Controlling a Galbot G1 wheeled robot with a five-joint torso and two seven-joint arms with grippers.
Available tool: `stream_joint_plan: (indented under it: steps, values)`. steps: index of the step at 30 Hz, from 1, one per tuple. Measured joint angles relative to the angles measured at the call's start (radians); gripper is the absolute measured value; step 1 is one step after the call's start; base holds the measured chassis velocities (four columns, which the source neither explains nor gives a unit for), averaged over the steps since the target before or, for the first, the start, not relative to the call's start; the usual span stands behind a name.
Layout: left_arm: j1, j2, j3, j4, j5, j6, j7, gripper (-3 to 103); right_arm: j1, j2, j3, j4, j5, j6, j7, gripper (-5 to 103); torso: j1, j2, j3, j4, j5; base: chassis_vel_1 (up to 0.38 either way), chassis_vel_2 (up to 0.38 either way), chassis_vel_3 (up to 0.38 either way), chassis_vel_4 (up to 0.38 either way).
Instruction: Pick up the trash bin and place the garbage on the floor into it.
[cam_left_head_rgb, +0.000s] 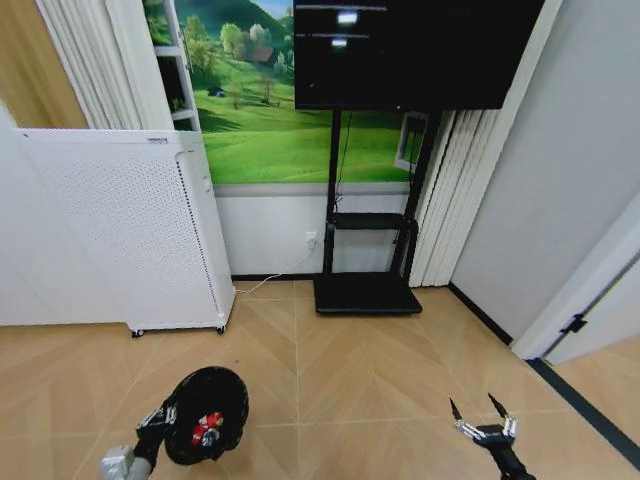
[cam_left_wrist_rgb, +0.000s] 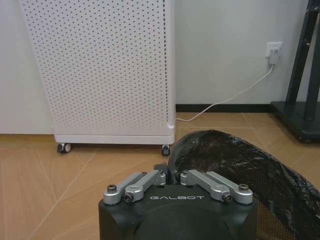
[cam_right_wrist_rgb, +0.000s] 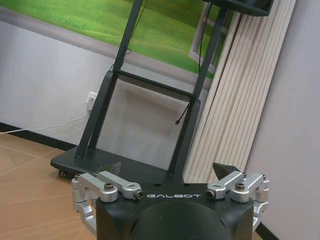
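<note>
Wooden floor (cam_left_head_rgb: 350, 370); left tool (cam_left_wrist_rgb: 172, 176) grips trash bin (cam_left_head_rgb: 215, 405) rim.

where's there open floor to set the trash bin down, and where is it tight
Open floor lies ahead in the middle, between the trash bin held by the left gripper and the open right gripper, reaching up to the TV stand base. It is tighter at the left by the white perforated appliance and its wall cable.
</note>
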Motion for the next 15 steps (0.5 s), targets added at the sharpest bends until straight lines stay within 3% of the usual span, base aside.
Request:
stream_joint_plan:
  steps: [15]
  values:
    - [-0.114,-0.025,0.028,0.141,-0.013,-0.019,0.022,7,-0.046,0.019,0.02,-0.015,0.015,0.015,-0.02,100,0.0,0.0,0.0,0.0001,0.0,0.0,0.0,0.0,0.0]
